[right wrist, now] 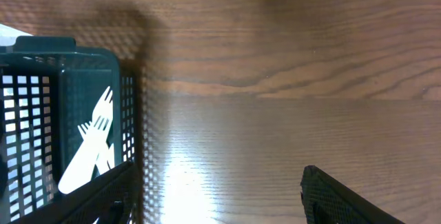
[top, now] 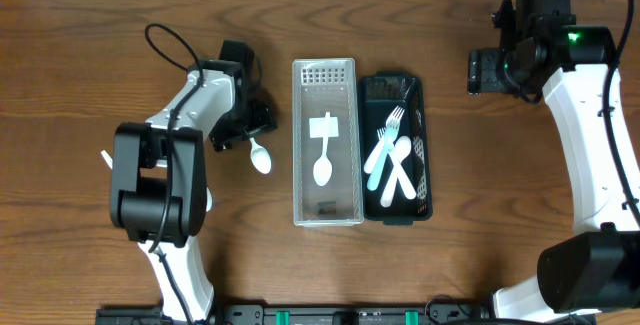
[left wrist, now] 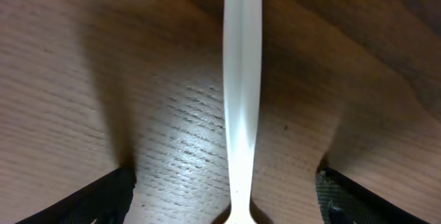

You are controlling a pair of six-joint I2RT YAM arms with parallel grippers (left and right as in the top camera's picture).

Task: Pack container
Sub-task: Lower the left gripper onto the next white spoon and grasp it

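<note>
Overhead: clear container (top: 299, 145) holds a spoon (top: 322, 170); dark basket (top: 421, 115) holds cutlery (top: 392, 160).

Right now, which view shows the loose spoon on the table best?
Overhead: the spoon shows bowl and handle, lying left of the clear container. Left wrist shows only its handle, close up. Right wrist misses it.

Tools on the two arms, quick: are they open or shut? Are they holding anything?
Left tool: open, one finger on each side of the white spoon, not gripping it.
Right tool: open, holding nothing.
</note>
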